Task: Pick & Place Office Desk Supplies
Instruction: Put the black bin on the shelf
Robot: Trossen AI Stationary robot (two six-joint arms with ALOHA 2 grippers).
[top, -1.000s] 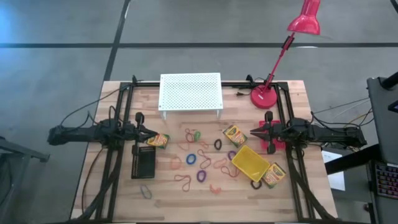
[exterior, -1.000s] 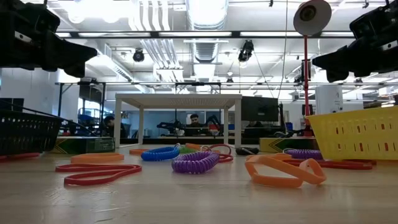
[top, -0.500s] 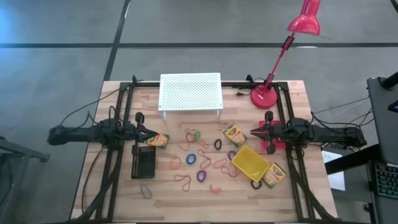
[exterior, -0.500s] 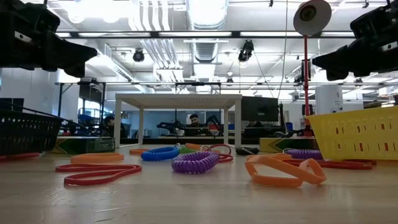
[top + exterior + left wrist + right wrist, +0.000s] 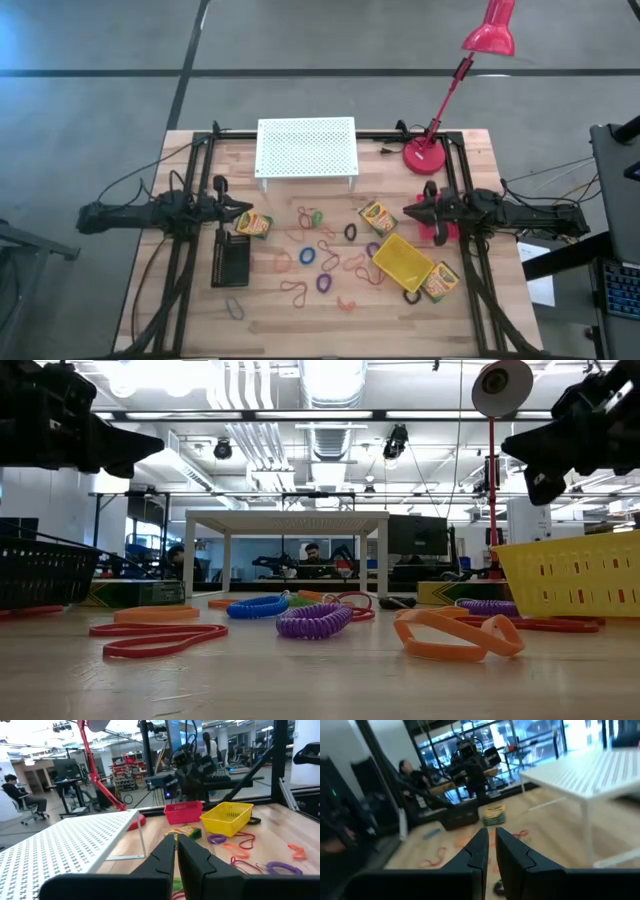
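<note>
Presently neither arm has engaged any item. The left tool (image 5: 240,212) hangs above the desk (image 5: 270,310) at its left side, just beside a yellow-and-green crayon box (image 5: 255,225); its fingers (image 5: 162,855) stand nearly together and hold nothing. The right tool (image 5: 408,213) hangs at the right side over the red basket (image 5: 437,231), fingers (image 5: 479,847) likewise almost closed and empty.

The supplies lie scattered over the middle of the desk. A yellow basket (image 5: 402,259) sits right of centre, a black basket (image 5: 231,265) at the left, and two further crayon boxes lie at (image 5: 377,216) and (image 5: 440,281). Coloured elastic loops (image 5: 322,262) are strewn between the baskets.

In my judgement the step in hand is the approach to a first pick. Each tool would need to widen its fingers before descending. The crayon box is a rigid cardboard rectangle, best gripped across its narrow sides. The loops are a different matter: the purple coil (image 5: 313,621) and the blue coil (image 5: 257,606) are springy spirals, the orange band (image 5: 459,635) and the red band (image 5: 158,639) flat and limp. Such pieces would likely deform and slip, so a fingertip should pass inside the loop and pinch one strand. The baskets are moulded lattice plastic, light, and liable to shift if nudged.

The white perforated rack (image 5: 306,147) and the red desk lamp (image 5: 430,150) stand at the far edge.
</note>
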